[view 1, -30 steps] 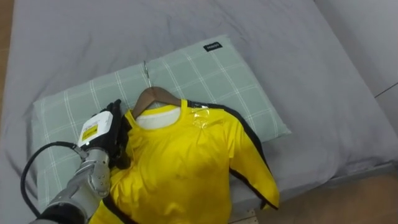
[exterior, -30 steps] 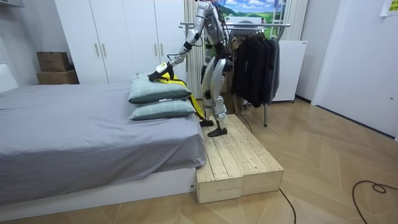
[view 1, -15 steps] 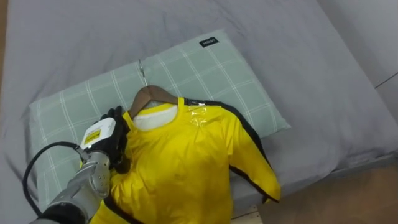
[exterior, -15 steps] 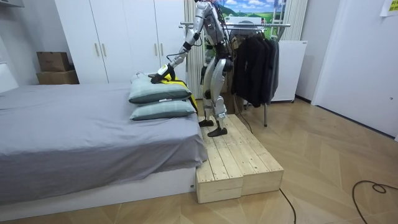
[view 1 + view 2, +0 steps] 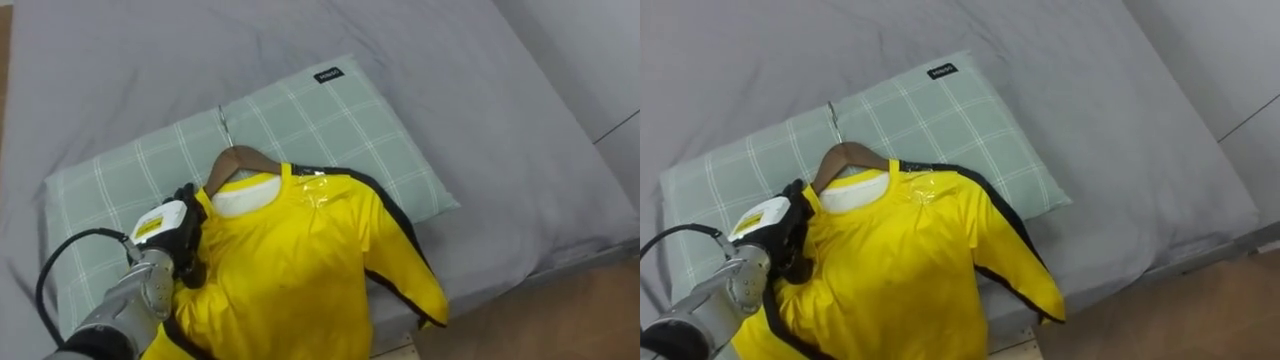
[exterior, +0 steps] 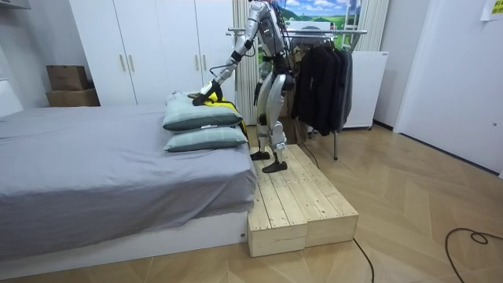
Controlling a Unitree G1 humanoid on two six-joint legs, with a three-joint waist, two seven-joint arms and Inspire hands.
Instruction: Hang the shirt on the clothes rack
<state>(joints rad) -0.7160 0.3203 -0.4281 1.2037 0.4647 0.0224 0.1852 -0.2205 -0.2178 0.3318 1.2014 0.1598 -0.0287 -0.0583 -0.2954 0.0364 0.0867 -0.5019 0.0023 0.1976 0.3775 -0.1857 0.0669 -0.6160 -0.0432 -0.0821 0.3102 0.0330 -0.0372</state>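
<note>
The bed (image 5: 480, 90) has a grey sheet and extends from the near edge to the far edge of the eye views. In the room view, the robot stands on a wooden platform (image 6: 302, 204) beside the bed, with one arm extended to the pillows. A clothes rack (image 6: 322, 35) with dark garments stands just behind the robot.

A green checked pillow (image 5: 330, 120) lies at an angle on the bed. In the room view, it rests on a second pillow (image 6: 206, 138).

The yellow shirt (image 5: 290, 260) with dark trim lies flat on the pillow, collar toward the far side. Its lower part and right sleeve reach over the near edge of the pillow.

A wooden hanger (image 5: 240, 157) sits inside the collar. Its metal hook points to the far side and lies on the pillow.

The left hand (image 5: 178, 235) is at the left shoulder of the shirt. Its dark fingers (image 5: 190, 270) are curled down and rest against the yellow cloth there.
</note>
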